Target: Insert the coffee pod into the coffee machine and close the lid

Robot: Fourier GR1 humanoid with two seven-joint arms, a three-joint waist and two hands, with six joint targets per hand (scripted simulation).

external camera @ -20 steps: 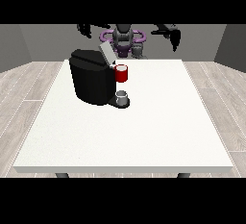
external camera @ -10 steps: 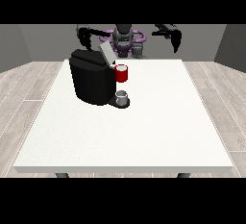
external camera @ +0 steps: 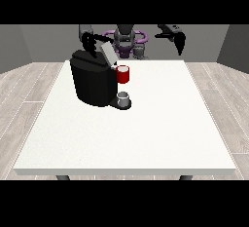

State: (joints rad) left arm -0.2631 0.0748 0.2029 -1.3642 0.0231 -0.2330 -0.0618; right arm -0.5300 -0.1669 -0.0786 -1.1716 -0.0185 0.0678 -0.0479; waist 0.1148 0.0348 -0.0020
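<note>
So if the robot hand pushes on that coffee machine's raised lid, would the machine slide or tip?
Probably neither. The coffee machine is a squat, wide black block sitting flat on the table, so it looks stable. The raised lid is a thin tilted flap and likely swings down easily. The robot hand at the view's left hangs just above it.

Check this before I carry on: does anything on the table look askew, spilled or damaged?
Nothing stands out. The coffee machine stands upright on the table with its lid raised, and no spill shows.
</note>
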